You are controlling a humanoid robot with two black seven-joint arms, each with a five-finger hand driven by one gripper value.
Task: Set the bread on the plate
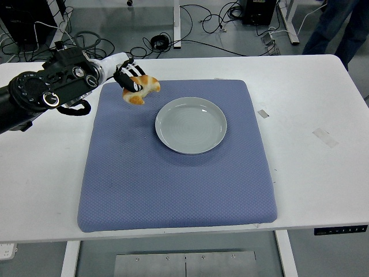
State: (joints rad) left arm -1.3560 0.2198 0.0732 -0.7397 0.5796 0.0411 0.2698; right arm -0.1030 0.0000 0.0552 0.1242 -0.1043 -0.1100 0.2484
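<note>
A golden croissant-shaped bread (142,89) is held in my left hand (128,79), lifted above the far left part of the blue mat (173,179). The fingers are curled around the bread's left end. A grey-white empty plate (191,125) sits on the mat to the right of the bread, a short way off. My left arm comes in from the left edge over the table. My right arm is not in view.
The white table (317,161) carries the mat. Two bits of tape (263,113) lie on the table right of the mat. A person's legs (340,26) show at the top right, beyond the far edge. Cables lie on the floor behind.
</note>
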